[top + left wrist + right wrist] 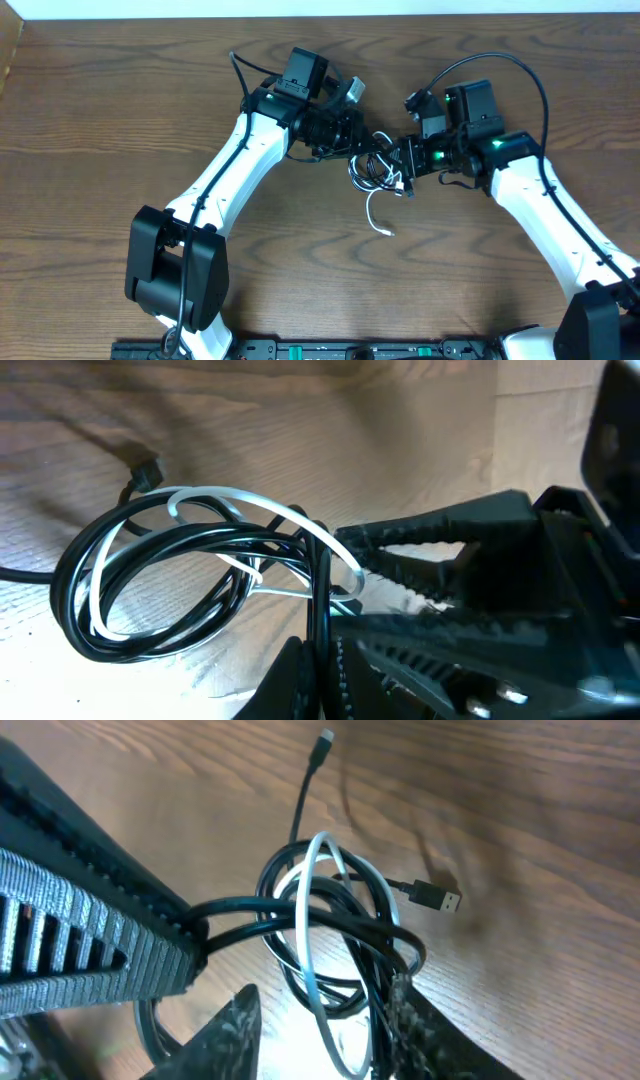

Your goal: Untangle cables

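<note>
The black cable (150, 545) and the white cable (250, 500) hang coiled through each other above the wooden table. In the overhead view the tangle (372, 172) sits between both grippers, and a white tail (375, 215) trails toward the front. My left gripper (318, 650) is shut on a strand of the black cable; from overhead it (352, 140) is at the tangle's back left. My right gripper (322, 1000) is open, its fingers on either side of black (330, 915) and white (312, 880) strands; from overhead it (400, 165) is at the tangle's right.
A black USB plug (440, 898) and a smaller plug (324, 740) hang loose in the air beyond the coil. Another black plug (147, 472) shows in the left wrist view. Thick arm wires loop above the right wrist (500, 62).
</note>
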Motion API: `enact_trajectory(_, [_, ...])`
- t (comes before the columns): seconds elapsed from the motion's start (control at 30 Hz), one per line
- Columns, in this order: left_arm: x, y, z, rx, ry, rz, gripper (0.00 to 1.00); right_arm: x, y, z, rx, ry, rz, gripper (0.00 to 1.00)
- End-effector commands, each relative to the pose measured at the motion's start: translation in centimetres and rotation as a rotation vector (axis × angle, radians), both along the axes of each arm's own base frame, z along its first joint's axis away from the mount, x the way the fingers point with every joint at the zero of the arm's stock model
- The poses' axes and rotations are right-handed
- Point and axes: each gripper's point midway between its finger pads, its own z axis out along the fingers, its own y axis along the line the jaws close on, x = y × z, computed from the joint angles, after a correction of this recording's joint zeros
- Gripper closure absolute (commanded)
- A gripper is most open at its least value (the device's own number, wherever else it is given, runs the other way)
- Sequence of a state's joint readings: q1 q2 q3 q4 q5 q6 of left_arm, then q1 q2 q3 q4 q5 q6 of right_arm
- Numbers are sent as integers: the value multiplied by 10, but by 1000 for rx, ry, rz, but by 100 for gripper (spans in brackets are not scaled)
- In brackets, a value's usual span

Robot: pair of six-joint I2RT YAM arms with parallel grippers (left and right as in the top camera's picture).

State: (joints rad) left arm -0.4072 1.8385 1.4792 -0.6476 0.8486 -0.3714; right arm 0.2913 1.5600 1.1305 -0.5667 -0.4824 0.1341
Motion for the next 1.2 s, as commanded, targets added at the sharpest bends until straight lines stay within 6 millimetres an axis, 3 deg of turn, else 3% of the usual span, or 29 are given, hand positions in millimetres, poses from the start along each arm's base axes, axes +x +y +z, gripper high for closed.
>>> enact_trajectory(0.0, [1, 1, -1, 3, 36, 34, 92, 11, -6, -17, -106, 5, -64, 70])
enact_trajectory(0.07, [1, 1, -1, 3, 37, 34, 93, 11, -4, -24, -116, 16, -60, 76])
enact_trajectory(0.1, [1, 1, -1, 3, 37, 34, 93, 12, -4, -28, -118, 23, -59, 82])
enact_trajectory(0.13, [1, 1, -1, 4, 37, 34, 93, 12, -4, -31, -121, 29, -59, 95])
enact_trajectory(0.17, [1, 2, -1, 5, 38, 34, 92, 13, -5, -35, -131, 34, -64, 99])
enact_trajectory(0.3, [7, 19, -20, 138, 61, 126, 93, 18, -10, -26, -114, 30, -109, 99])
enact_trajectory(0.43, [13, 52, -44, 351, 37, 218, 93, 25, -24, 21, -38, -31, -214, 99])
enact_trajectory(0.53, [17, 69, -53, 452, 18, 259, 92, 23, -49, 61, 27, -64, -335, 99])
enact_trajectory(0.7, [18, 82, -58, 523, 5, 284, 93, 8, -88, 96, 95, -68, -490, 99])
enact_trajectory(0.87, [19, 94, -61, 592, -15, 295, 92, -3, -120, 117, 145, -83, -587, 99])
enact_trajectory(0.97, [19, 94, -61, 592, -18, 289, 93, -6, -139, 111, 122, -60, -647, 99])
enact_trajectory(1.07, [15, 81, -58, 533, -45, 194, 93, -5, -139, 100, 95, -34, -625, 99])
enact_trajectory(1.17, [9, 58, -46, 387, -77, 67, 93, -3, -120, 86, 86, -9, -504, 83])
